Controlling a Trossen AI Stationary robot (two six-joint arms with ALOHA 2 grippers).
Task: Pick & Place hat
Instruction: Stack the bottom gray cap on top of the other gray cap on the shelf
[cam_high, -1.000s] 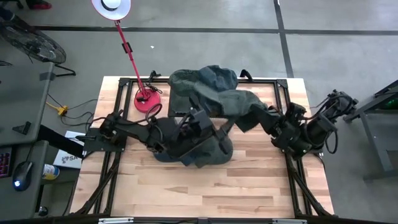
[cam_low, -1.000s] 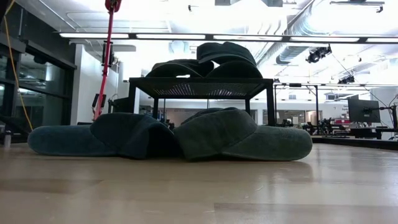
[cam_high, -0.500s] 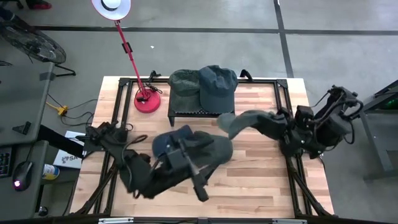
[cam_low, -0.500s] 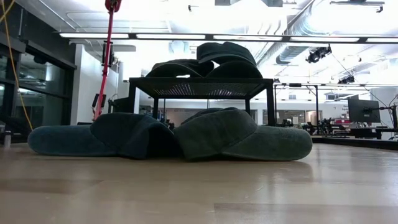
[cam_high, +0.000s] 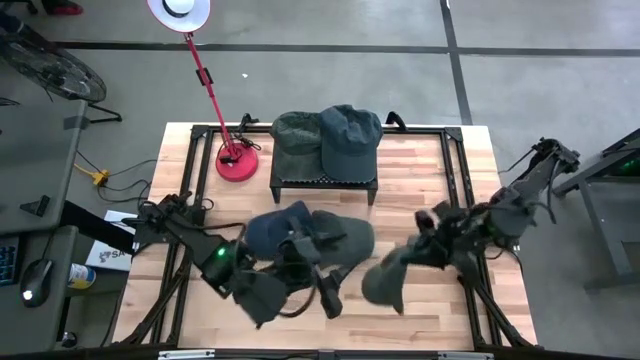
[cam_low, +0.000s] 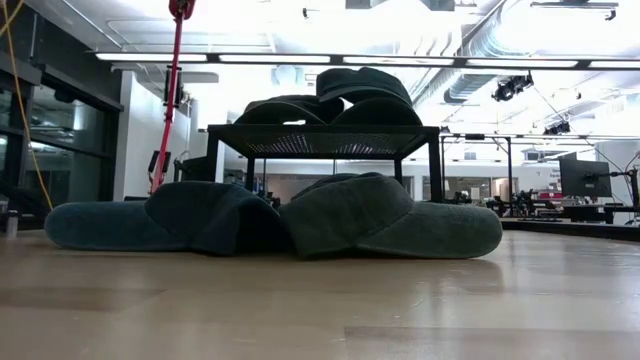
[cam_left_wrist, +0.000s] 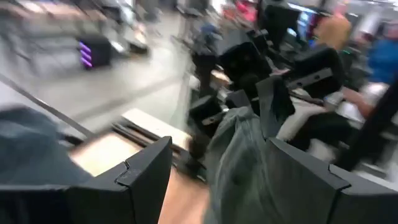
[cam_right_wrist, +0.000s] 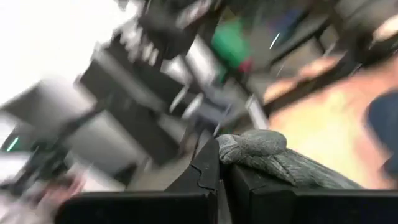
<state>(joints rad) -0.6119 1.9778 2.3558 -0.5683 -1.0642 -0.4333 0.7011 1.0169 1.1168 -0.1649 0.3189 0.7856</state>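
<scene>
Hat (cam_high: 385, 282) in right gripper (cam_high: 428, 245)

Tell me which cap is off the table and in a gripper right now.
The grey-green cap pinched in the right gripper; the others lie on the table or the black rack.

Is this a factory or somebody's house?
Probably a robotics lab or workshop: a pale wooden table on a bare grey concrete floor, long ceiling strip lights, and desks with computer monitors behind.
</scene>
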